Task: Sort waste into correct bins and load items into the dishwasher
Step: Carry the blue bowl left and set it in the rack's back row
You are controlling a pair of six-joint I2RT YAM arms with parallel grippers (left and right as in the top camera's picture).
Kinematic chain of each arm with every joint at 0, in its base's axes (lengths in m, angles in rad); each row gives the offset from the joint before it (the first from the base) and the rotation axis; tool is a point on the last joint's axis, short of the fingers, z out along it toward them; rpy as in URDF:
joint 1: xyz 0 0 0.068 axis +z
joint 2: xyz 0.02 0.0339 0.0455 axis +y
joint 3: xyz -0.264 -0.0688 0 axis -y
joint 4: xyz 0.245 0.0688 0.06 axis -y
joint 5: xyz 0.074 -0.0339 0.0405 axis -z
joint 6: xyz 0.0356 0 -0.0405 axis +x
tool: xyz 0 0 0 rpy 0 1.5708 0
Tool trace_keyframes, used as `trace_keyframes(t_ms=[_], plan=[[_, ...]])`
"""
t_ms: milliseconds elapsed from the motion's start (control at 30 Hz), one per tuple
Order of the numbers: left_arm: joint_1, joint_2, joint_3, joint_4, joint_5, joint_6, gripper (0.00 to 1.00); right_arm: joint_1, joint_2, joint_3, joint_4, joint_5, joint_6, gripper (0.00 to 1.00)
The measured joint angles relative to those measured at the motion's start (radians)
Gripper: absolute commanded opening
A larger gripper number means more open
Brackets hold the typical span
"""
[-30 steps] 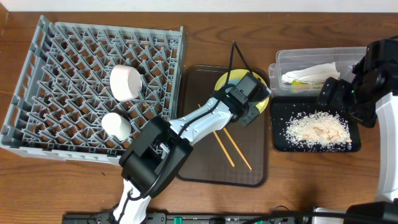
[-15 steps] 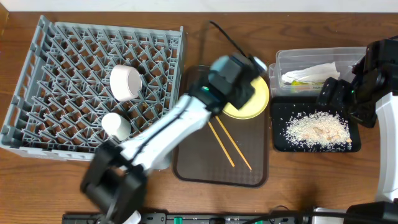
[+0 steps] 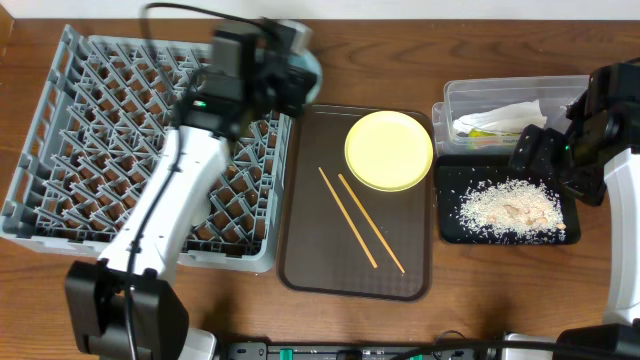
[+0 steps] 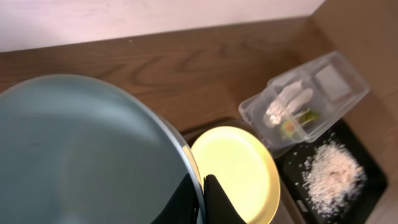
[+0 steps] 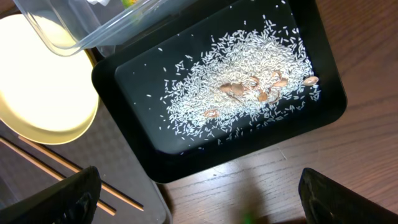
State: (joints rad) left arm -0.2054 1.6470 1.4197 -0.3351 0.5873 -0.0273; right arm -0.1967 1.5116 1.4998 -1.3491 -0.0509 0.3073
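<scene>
Left end effector (image 4: pixel 200 190) grips the rim of the light blue bowl (image 4: pixel 81 155) at top centre of the overhead view, over the grey dish rack's (image 3: pixel 100 150) upper right corner. Right end effector (image 3: pixel 535 150) hangs wide open above the black tray (image 3: pixel 447 232) of rice scraps (image 3: pixel 505 207).

I see, overhead: on the brown rectangular serving tray (image 3: pixel 310 250), round yellow plate (image 3: pixel 389 150) at one o'clock, two thin wooden chopsticks (image 3: pixel 348 217) at centre.

Wooden table (image 3: pixel 480 40) bears grey rack (image 3: pixel 90 130), brown tray (image 3: pixel 310 240), clear tub (image 3: pixel 515 83), black tray (image 3: pixel 450 225)
</scene>
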Motion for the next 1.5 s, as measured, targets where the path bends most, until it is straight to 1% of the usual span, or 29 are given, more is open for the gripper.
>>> trace_keyframes(t_ms=[133,267,333,433,567,633,667,733,833,967,1033,1133,1333,1367,1400,1467,1500], plan=[[0.108,0.0,0.0,0.002,0.12,-0.027,0.08,0.0,0.0,0.0,0.0,0.0,0.0,0.99],[0.167,0.0,0.0,0.01,0.227,-0.044,0.08,0.0,0.0,0.0,0.0,0.0,0.0,0.99],[0.187,0.002,0.0,0.048,0.29,-0.067,0.08,0.0,0.0,0.0,0.0,0.0,0.0,0.99],[0.214,0.017,0.0,0.168,0.385,-0.151,0.08,0.0,0.0,0.0,-0.004,0.0,0.0,0.99],[0.261,0.089,0.0,0.376,0.474,-0.347,0.08,0.0,0.0,0.0,-0.008,0.0,0.0,0.99],[0.286,0.149,0.0,0.479,0.499,-0.478,0.08,0.0,0.0,0.0,-0.009,0.0,0.0,0.99],[0.303,0.19,-0.003,0.54,0.517,-0.565,0.08,0.0,0.0,0.001,-0.008,0.0,0.0,0.99],[0.314,0.229,-0.003,0.596,0.525,-0.645,0.08,0.0,0.0,0.001,-0.008,0.0,0.0,0.99],[0.333,0.308,-0.003,0.655,0.545,-0.803,0.07,0.0,0.0,0.001,-0.008,0.0,0.0,0.99],[0.337,0.39,-0.003,0.673,0.563,-0.923,0.08,0.0,0.0,0.001,-0.009,0.0,0.0,0.99],[0.338,0.419,-0.003,0.684,0.588,-0.962,0.08,0.0,0.0,0.001,-0.011,0.0,0.0,0.99],[0.348,0.42,-0.001,0.687,0.596,-0.989,0.08,0.0,0.0,0.001,-0.016,0.0,0.0,0.99],[0.404,0.423,-0.001,0.682,0.596,-0.998,0.09,0.0,0.0,0.001,-0.016,0.0,0.0,0.99],[0.415,0.423,-0.001,0.676,0.595,-0.993,0.14,0.0,0.0,0.001,-0.016,0.0,0.0,0.99],[0.424,0.424,-0.001,0.663,0.596,-0.983,0.22,0.0,0.0,0.001,-0.016,0.0,0.0,0.99],[0.436,0.426,-0.001,0.637,0.584,-0.966,0.23,0.0,0.0,0.001,-0.016,0.0,0.0,0.99],[0.441,0.427,-0.001,0.618,0.582,-0.942,0.27,0.0,0.0,0.001,-0.015,0.0,0.0,0.99]])
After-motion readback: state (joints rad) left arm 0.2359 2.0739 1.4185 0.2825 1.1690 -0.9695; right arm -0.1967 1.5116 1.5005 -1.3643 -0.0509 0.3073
